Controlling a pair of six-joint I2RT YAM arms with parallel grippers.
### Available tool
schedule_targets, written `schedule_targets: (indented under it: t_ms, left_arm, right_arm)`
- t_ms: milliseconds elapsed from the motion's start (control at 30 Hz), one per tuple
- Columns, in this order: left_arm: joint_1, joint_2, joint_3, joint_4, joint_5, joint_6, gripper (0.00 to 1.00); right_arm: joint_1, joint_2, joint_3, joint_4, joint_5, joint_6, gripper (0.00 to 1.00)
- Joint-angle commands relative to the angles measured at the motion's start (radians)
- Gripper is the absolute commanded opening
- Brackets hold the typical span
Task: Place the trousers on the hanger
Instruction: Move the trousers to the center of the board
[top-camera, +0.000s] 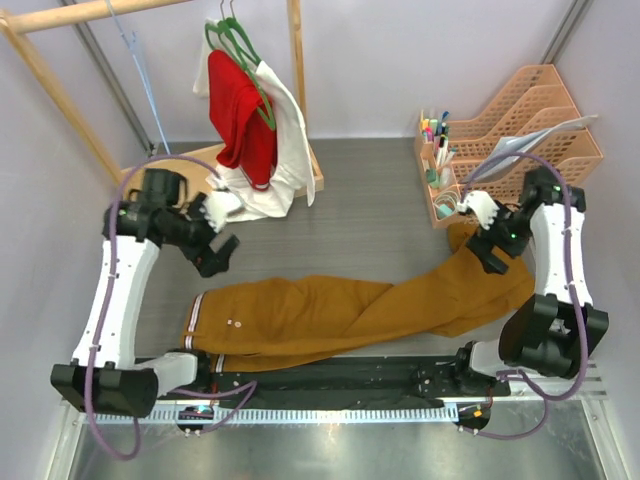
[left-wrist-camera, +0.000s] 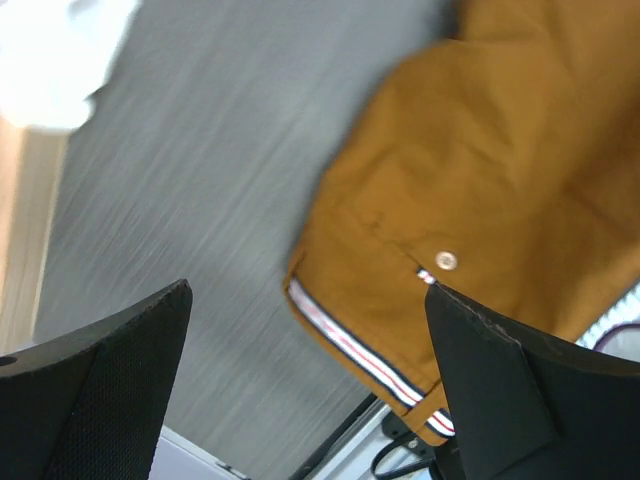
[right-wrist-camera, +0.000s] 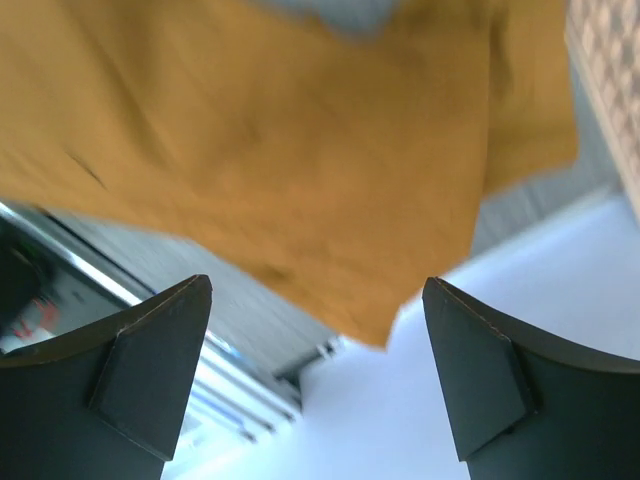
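Left gripper (left-wrist-camera: 308, 290) is spread wide open with nothing in it, hanging over the waistband end of the trousers (top-camera: 330, 315), and you can see the striped inner band and a button right below it. Right gripper (right-wrist-camera: 317, 282) is open too, nothing between the fingers, sitting over the far leg end; that view is pretty blurry so I can't tell if it touches the cloth. Trousers lie flat on the table (top-camera: 370, 190) with the long axis running left to right, waist at the left, legs angling off to the right and back toward the pen holder (top-camera: 440, 175). The hanger (top-camera: 148, 95) hangs from the wooden rail (top-camera: 90, 12) at back left, well apart from the trousers.
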Motion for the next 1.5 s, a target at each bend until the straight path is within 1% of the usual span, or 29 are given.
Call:
schedule_targets:
  t_ms: [0, 33, 67, 100, 133, 167, 200, 233, 300, 333, 400, 500, 533, 600, 633, 700, 867, 1033, 1100, 1133, 1167, 1200, 1233, 1267, 1300, 1333, 1367, 1400, 1467]
  left_arm:
    - [-0.25, -0.06, -0.065, -0.356, -0.075, 0.034, 1.0]
    - [-0.325, -0.062, -0.112, -0.307, -0.117, 0.003, 1.0]
    - [-0.35, -0.066, -0.137, -0.276, -0.162, -0.02, 1.0]
    - [-0.364, -0.062, -0.161, -0.247, -0.237, -0.04, 1.0]
    - [-0.371, -0.05, -0.219, -0.203, -0.269, -0.045, 1.0]
    - [-0.371, -0.028, -0.249, -0.184, -0.3, -0.051, 0.97]
    - [-0.373, 0.025, -0.275, -0.164, -0.369, -0.062, 0.95]
    - [-0.371, 0.058, -0.318, -0.141, -0.391, -0.066, 0.92]
    - [-0.373, 0.119, -0.348, -0.094, -0.438, -0.078, 0.91]
    - [-0.371, 0.133, -0.37, -0.036, -0.487, -0.089, 0.91]
    - [-0.37, 0.176, -0.378, 0.018, -0.527, -0.101, 0.92]
    - [-0.362, 0.283, -0.392, 0.11, -0.612, -0.115, 0.91]
    - [-0.353, 0.34, -0.402, 0.182, -0.635, -0.115, 0.92]
    - [-0.31, 0.397, -0.393, 0.248, -0.679, -0.123, 0.92]
    - [-0.292, 0.432, -0.361, 0.296, -0.681, -0.129, 0.91]
    - [-0.234, 0.513, -0.32, 0.337, -0.666, -0.143, 0.91]
    - [-0.171, 0.642, -0.206, 0.489, -0.702, -0.138, 0.9]
    - [-0.079, 0.734, -0.018, 0.47, -0.647, -0.186, 0.89]
    - [-0.049, 0.745, 0.029, 0.416, -0.618, -0.187, 0.89]
    - [-0.043, 0.738, 0.059, 0.393, -0.565, -0.183, 0.89]
    - [-0.039, 0.719, 0.067, 0.375, -0.545, -0.181, 0.9]
    - [-0.034, 0.699, 0.073, 0.306, -0.5, -0.166, 0.91]
    - [-0.031, 0.646, 0.082, 0.254, -0.384, -0.142, 0.99]
    - [-0.032, 0.62, 0.084, 0.214, -0.336, -0.109, 1.0]
    - [-0.034, 0.589, 0.09, 0.113, -0.284, -0.094, 1.0]
    - [-0.034, 0.526, 0.101, 0.07, -0.243, -0.082, 1.0]
    - [-0.034, 0.495, 0.101, 0.031, -0.165, -0.069, 1.0]
    - [-0.034, 0.459, 0.098, -0.039, -0.129, -0.06, 1.0]
    - [-0.034, 0.35, 0.083, -0.098, -0.036, -0.031, 1.0]
  right_arm:
    - [-0.142, 0.043, 0.029, -0.225, 0.089, -0.319, 0.92]
    - [-0.16, 0.051, 0.026, -0.223, 0.108, -0.342, 0.92]
    - [-0.191, 0.067, 0.023, -0.216, 0.111, -0.35, 0.92]
    - [-0.193, 0.077, 0.011, -0.206, 0.116, -0.33, 0.92]
    - [-0.191, 0.09, 0.003, -0.19, 0.119, -0.317, 0.92]
    - [-0.185, 0.1, -0.006, -0.179, 0.116, -0.303, 0.92]
    - [-0.179, 0.115, -0.036, -0.154, 0.117, -0.275, 0.92]
    - [-0.17, 0.121, -0.059, -0.092, 0.128, -0.229, 0.92]
    - [-0.156, 0.144, -0.108, -0.032, 0.148, -0.183, 0.92]
    - [-0.156, 0.153, -0.118, -0.004, 0.143, -0.156, 0.92]
    - [-0.156, 0.186, -0.129, 0.008, 0.134, -0.129, 0.92]
    - [-0.155, 0.216, -0.129, 0.014, 0.116, -0.09, 0.91]
    - [-0.151, 0.23, -0.13, 0.013, 0.111, -0.08, 0.9]
    - [-0.145, 0.241, -0.129, 0.013, 0.096, -0.051, 0.9]
    - [-0.138, 0.246, -0.124, 0.013, 0.09, -0.04, 0.89]
    - [-0.135, 0.25, -0.104, 0.005, 0.07, -0.016, 0.89]
    - [-0.132, 0.27, -0.032, -0.067, -0.004, 0.015, 0.9]
    - [-0.132, 0.273, 0.037, -0.114, -0.039, 0.021, 0.89]
    - [-0.132, 0.264, 0.054, -0.131, -0.048, 0.013, 0.89]
    - [-0.132, 0.259, 0.06, -0.14, -0.047, -0.003, 0.88]
    - [-0.133, 0.253, 0.069, -0.151, -0.041, -0.017, 0.88]
    - [-0.139, 0.235, 0.086, -0.185, -0.036, -0.04, 0.87]
    - [-0.15, 0.224, 0.094, -0.209, -0.035, -0.068, 0.86]
    - [-0.161, 0.21, 0.103, -0.223, -0.032, -0.118, 0.86]
    - [-0.183, 0.188, 0.1, -0.225, -0.003, -0.143, 0.86]
    - [-0.197, 0.148, 0.092, -0.225, 0.013, -0.18, 0.87]
    - [-0.217, 0.125, 0.083, -0.223, 0.031, -0.273, 0.87]
    - [-0.233, 0.111, 0.062, -0.208, 0.059, -0.302, 0.87]
    - [-0.282, 0.089, 0.046, -0.188, 0.071, -0.351, 0.87]
